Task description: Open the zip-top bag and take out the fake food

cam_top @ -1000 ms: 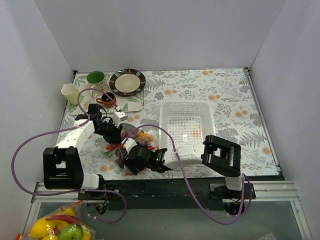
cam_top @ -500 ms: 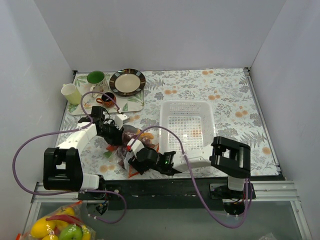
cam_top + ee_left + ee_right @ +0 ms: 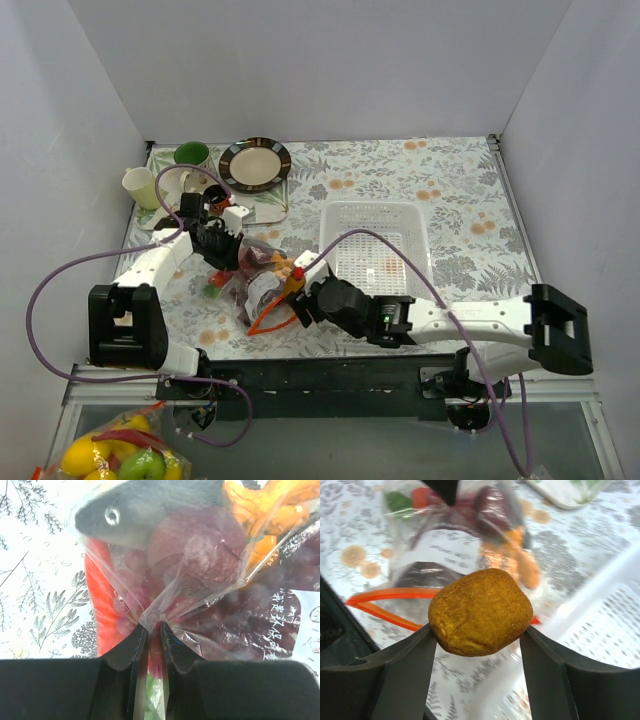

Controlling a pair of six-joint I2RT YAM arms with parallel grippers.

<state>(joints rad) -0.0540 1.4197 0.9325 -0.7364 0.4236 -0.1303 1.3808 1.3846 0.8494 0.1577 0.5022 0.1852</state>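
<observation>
The zip-top bag [image 3: 255,288] lies near the table's front left, its red-orange zip strip [image 3: 268,320] open toward the front. My left gripper [image 3: 226,256] is shut on a pinch of the bag's far end [image 3: 150,625]. Through the plastic I see a grey fish [image 3: 150,505], a red-purple grape bunch [image 3: 195,545], orange pieces [image 3: 270,505] and a red chili [image 3: 102,595]. My right gripper [image 3: 298,288] is shut on an orange-brown food piece [image 3: 480,611] and holds it above the table, just right of the bag [image 3: 445,540], outside its mouth.
A white perforated basket [image 3: 372,250] stands right of the bag; its rim shows in the right wrist view [image 3: 610,605]. A plate [image 3: 254,163], a green cup [image 3: 191,155] and a pale cup [image 3: 140,185] sit at the back left. A bag of lemons and an apple [image 3: 120,455] lies below the front edge.
My right gripper has drawn back to the right, out of the bag's mouth, with the orange-brown piece in it. My left gripper has shifted slightly away, still pinching the bag.
</observation>
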